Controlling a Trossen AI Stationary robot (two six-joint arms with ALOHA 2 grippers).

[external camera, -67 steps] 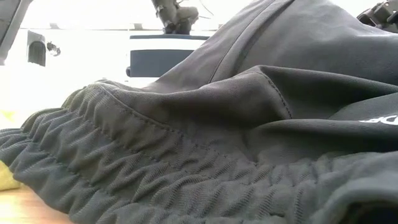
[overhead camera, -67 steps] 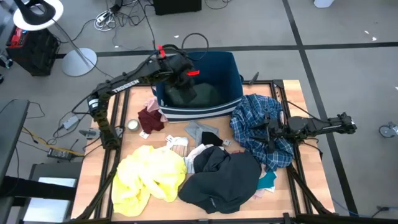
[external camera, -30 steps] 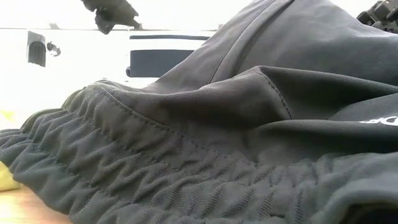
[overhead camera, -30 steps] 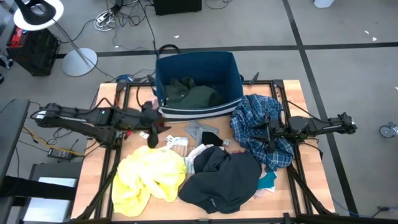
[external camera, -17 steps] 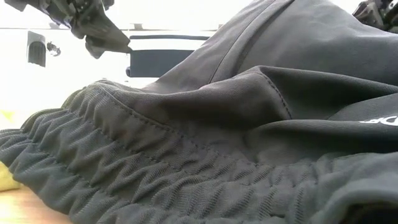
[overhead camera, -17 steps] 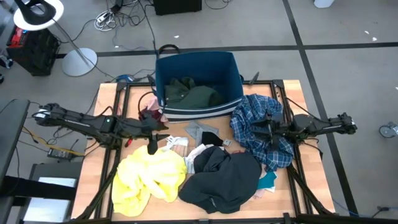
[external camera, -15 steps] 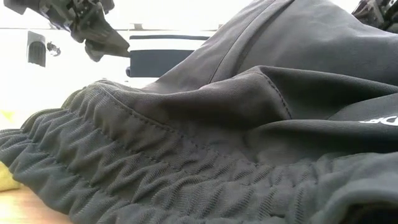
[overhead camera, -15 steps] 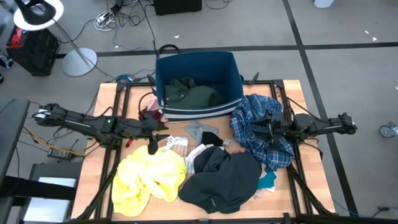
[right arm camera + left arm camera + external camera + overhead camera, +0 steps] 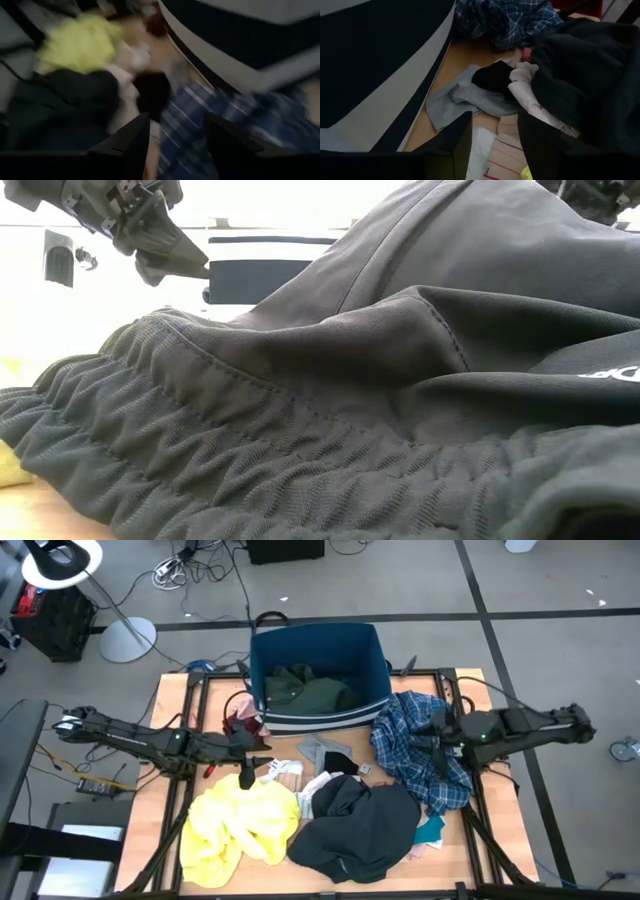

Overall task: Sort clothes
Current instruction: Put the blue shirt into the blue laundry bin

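Grey floor (image 9: 560,600) surrounds a wooden counter (image 9: 160,830) edged by black frame rails. A lamp with a round white base (image 9: 127,638) and loose cables stand on the floor off the counter's far left corner.

Navy bin with white stripes (image 9: 318,720) sits at the counter's far edge, centre; a dark green garment (image 9: 312,692) lies inside it.

Clothes on the counter, largest first: dark grey garment (image 9: 355,830) at near centre, filling most of the low view; yellow garment (image 9: 238,825) touching its left side; blue plaid shirt (image 9: 415,755) on the right, just beside the bin; grey piece (image 9: 318,750) and black piece (image 9: 338,762) in front of the bin; white and pink striped piece (image 9: 285,770) beside them; maroon piece (image 9: 240,723) at the bin's left corner; teal piece (image 9: 430,830) under the dark grey garment's right edge.

Left arm lies low across the counter's left side, left claw (image 9: 243,765) between the maroon piece and the yellow garment, fingers apart, holding nothing.

Right arm reaches in from the right; right claw (image 9: 432,740) is over the plaid shirt, fingers apart, nothing between them.
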